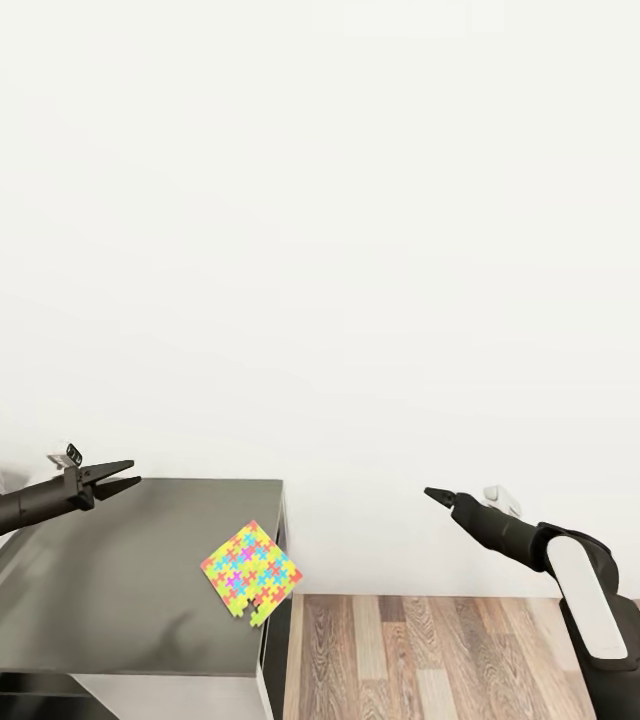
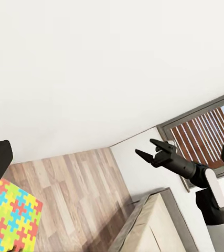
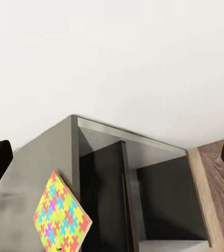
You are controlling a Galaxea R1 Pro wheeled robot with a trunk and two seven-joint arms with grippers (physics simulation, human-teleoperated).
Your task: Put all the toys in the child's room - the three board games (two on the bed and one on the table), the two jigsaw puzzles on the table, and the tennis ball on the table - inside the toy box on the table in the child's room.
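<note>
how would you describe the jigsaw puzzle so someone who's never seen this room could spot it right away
Find the dark grey cabinet standing against the white wall, beside the wood-plank floor. On its flat top, near the right-hand front corner by the edge, lies the jigsaw puzzle, turned like a diamond. It is a thin square of interlocking yellow, pink, blue, green and orange pieces, the one bright thing on that plain grey surface.
</note>
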